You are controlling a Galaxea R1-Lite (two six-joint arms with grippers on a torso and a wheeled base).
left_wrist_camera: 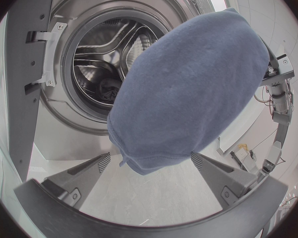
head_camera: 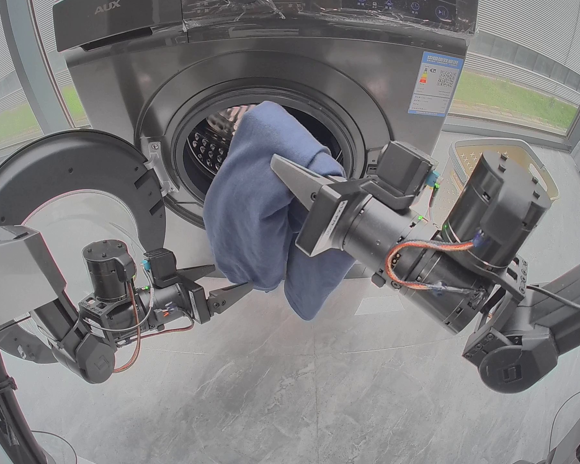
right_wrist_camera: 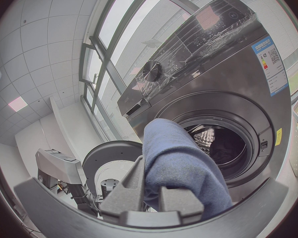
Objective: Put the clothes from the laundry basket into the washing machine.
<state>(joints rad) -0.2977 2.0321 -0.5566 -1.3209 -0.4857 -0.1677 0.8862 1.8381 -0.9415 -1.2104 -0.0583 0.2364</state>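
Note:
A blue garment hangs in front of the washing machine's round opening, its upper end just at the rim. My right gripper is shut on its upper part; in the right wrist view the cloth is pinched between the dark fingers. The left gripper is open and holds nothing, low and to the left of the garment's hanging end. From the left wrist the cloth hangs just past the spread fingertips. A dark garment lies inside the drum.
The washer door stands swung open on the left, close behind my left arm. A pale laundry basket stands on the floor right of the machine, mostly hidden by my right arm. Bare grey floor lies below the garment.

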